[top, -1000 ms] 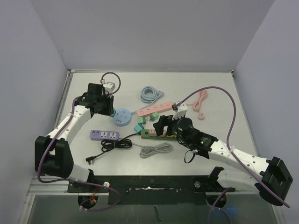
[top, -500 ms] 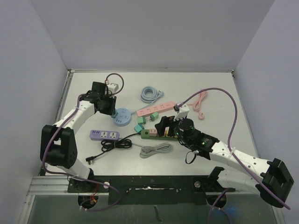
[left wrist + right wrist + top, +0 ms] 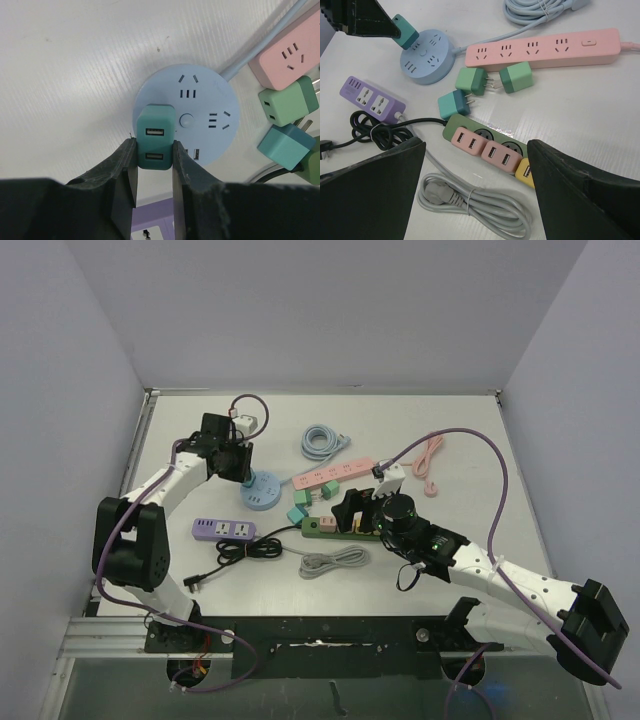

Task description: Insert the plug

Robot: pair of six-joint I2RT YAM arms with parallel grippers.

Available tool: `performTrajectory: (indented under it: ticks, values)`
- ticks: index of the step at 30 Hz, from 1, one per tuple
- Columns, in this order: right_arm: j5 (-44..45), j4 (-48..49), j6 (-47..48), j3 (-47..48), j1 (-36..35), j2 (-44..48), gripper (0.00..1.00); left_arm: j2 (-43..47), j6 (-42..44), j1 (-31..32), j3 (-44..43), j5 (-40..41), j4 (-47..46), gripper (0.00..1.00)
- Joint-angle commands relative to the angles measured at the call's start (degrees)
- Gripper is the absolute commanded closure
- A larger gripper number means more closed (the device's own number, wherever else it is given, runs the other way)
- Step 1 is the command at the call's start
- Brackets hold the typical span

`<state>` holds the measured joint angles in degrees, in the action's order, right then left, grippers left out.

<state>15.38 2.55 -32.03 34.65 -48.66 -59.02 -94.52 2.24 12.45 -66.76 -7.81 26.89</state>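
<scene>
One risk: teal square USB plug [image 3: 155, 131], pinched by your left gripper [image 3: 154, 152], jams if off slots of round blue socket hub [image 3: 202, 97]. Right gripper [image 3: 477, 172] spread.

This is looking like a robotics lab cell: plain walls [image 3: 330, 310] are boxing in a white table [image 3: 400, 410], and power strips [image 3: 330, 475] are lying scattered between the left pincer [image 3: 243, 465] and the right pincer [image 3: 350, 510].
</scene>
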Motion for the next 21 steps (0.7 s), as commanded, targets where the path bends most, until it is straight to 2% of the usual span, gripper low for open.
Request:
performTrajectory:
  ticks: [1,11,21]
  values:
    - [0.7,2.5,-0.2,-0.6,0.5,0.9,0.15,-0.1,0.8,0.6,0.5,0.0,-4.9,1.0]
    - [1.2,2.3,-0.1,-1.6,0.8,1.8,0.15,-2.8,3.0,3.7,1.6,5.9,-0.9,1.0]
    - [1.9,1.9,0.3,-1.9,1.1,2.9,0.14,-10.5,0.3,3.6,0.5,8.3,6.6,1.0]
